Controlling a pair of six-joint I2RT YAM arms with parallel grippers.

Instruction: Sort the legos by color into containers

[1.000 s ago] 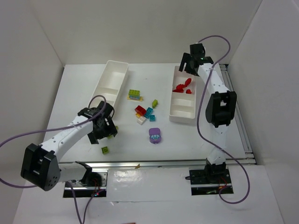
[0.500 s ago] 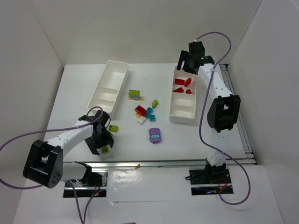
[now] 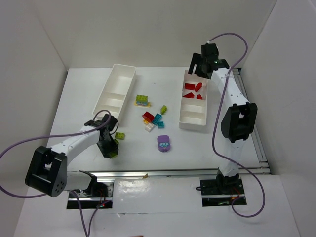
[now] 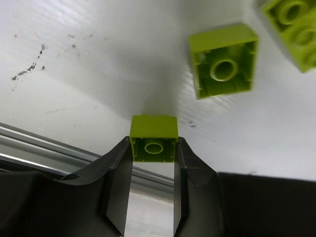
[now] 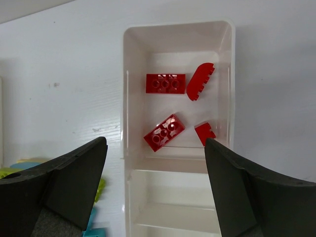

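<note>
My left gripper [image 4: 153, 148] is shut on a small lime green lego [image 4: 153, 138], low over the table near its front edge; the top view shows this gripper [image 3: 109, 147] left of centre. Two more lime legos [image 4: 224, 67] [image 4: 296, 22] lie just beyond it. My right gripper [image 5: 155, 148] hangs open and empty above the far end of the right container [image 3: 190, 118], whose far compartment holds several red legos [image 5: 165, 83]. The left container [image 3: 118, 89] holds nothing I can see.
Loose legos lie mid-table: a lime, yellow and teal stack [image 3: 142, 100], a lime brick [image 3: 163, 109], red [image 3: 148, 116], teal [image 3: 157, 119], white [image 3: 149, 127], and a purple rounded piece [image 3: 164, 143]. A metal rail [image 3: 173, 172] runs along the front edge.
My left gripper moved toward the front edge and closed on the lime lego there. The right gripper stayed open over the right container's far end, where the red legos settled.
</note>
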